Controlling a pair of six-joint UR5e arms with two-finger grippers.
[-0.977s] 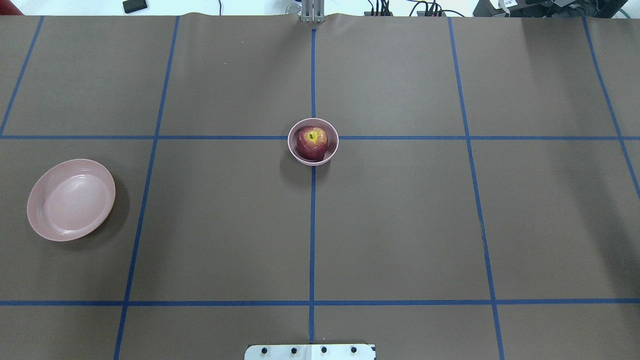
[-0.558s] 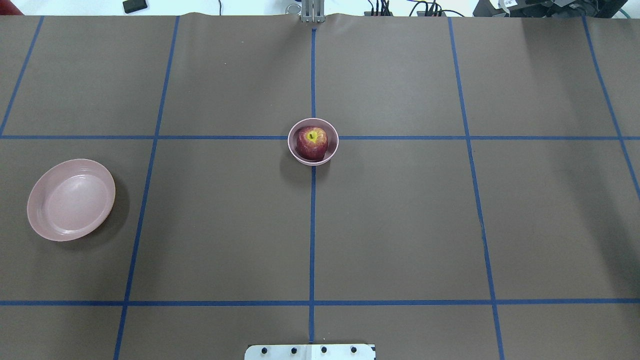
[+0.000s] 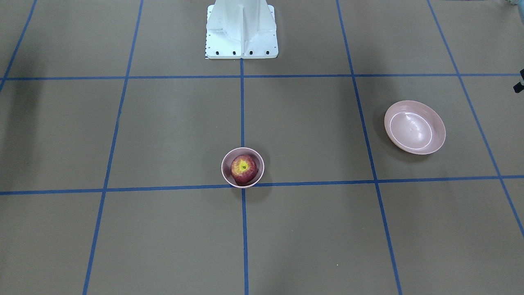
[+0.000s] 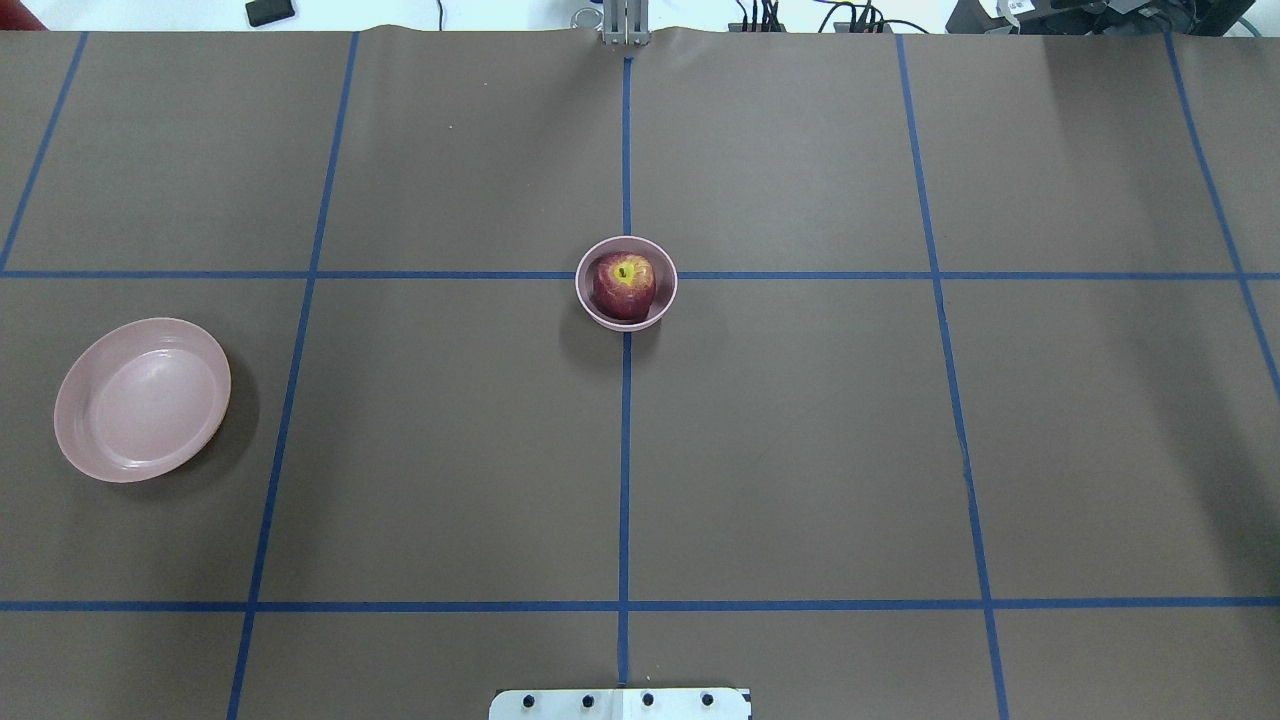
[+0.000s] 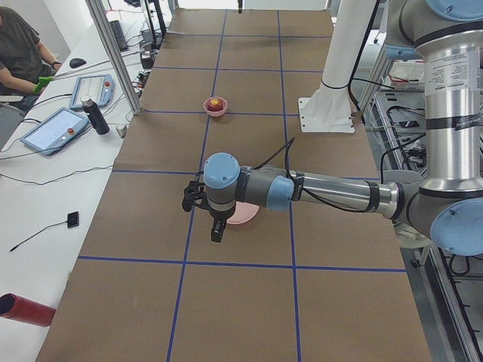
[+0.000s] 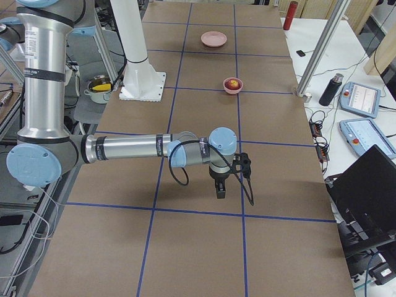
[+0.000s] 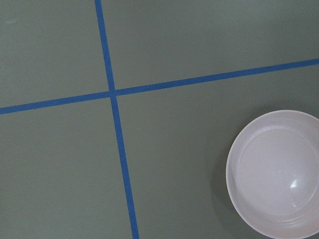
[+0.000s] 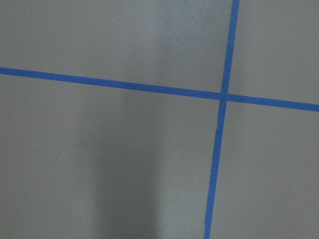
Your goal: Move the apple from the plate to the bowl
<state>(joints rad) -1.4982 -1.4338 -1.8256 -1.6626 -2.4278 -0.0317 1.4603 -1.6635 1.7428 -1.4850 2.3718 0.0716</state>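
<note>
Apple (image 4: pixel 624 285): dark red, yellow-green patch at the stem, stem up. It sits inside bowl (image 4: pixel 640 322) on the worktop's (image 4: pixel 800 450) centre grid cross. Left end effector (image 5: pixel 216 232) hangs by plate (image 4: pixel 140 400), well apart from the apple. Right end effector (image 6: pixel 220 190) is also well apart. Can't tell the opening of either; both hold nothing. Bowl is well in from every worktop edge.

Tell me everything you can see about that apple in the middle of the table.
The apple is round and dark red, with a yellow-green patch around its stem dimple, which faces up. It sits inside the small pink bowl, nearly filling it, where two blue tape lines cross. Nothing else touches it.
</note>
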